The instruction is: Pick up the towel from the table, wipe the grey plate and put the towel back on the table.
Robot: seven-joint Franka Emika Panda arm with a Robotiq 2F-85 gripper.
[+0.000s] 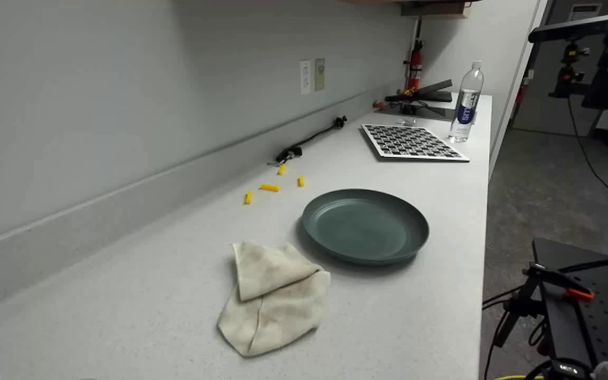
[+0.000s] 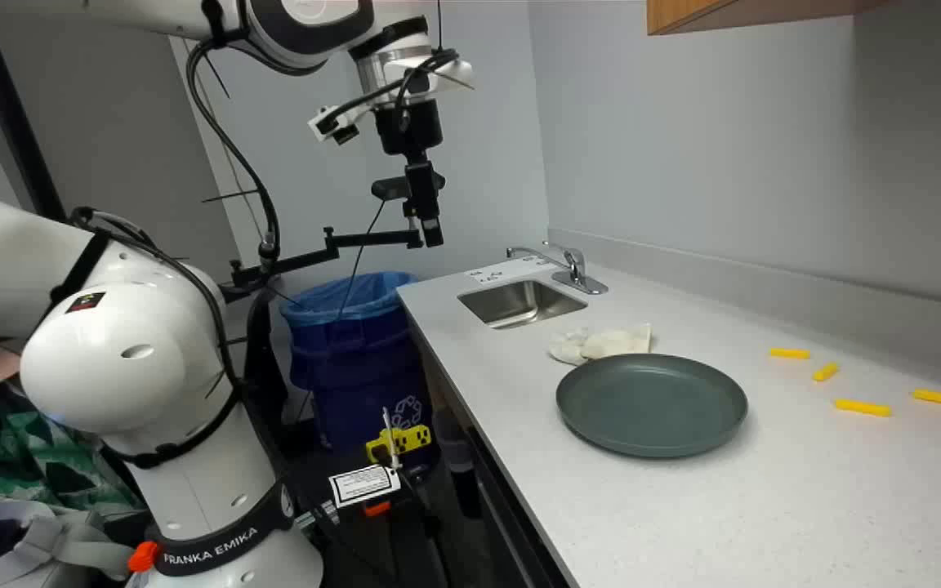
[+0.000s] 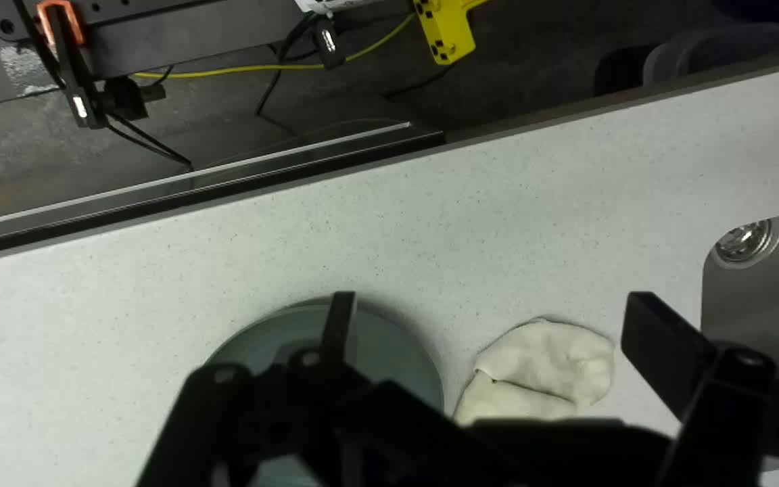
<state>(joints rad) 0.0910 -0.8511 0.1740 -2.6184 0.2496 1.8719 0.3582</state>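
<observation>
The cream towel (image 1: 277,311) lies crumpled and partly folded on the white counter (image 1: 167,295), beside the plate. It also shows in an exterior view (image 2: 617,341) and in the wrist view (image 3: 552,362), its lower part hidden by the gripper body. The dark grey-green plate (image 1: 366,227) lies flat on the counter, with nothing on it; it also shows in an exterior view (image 2: 652,406) and partly behind a finger in the wrist view (image 3: 393,355). My gripper (image 2: 433,233) is high above the counter, apart from both. In the wrist view the gripper (image 3: 489,301) is wide open and holds nothing.
Several yellow pieces (image 1: 269,188) lie near the wall. A checkered board (image 1: 412,141) and a water bottle (image 1: 465,108) stand farther along. A sink (image 2: 519,304) with a faucet (image 2: 575,269) is at the counter's end. A wooden cabinet (image 2: 707,15) hangs above.
</observation>
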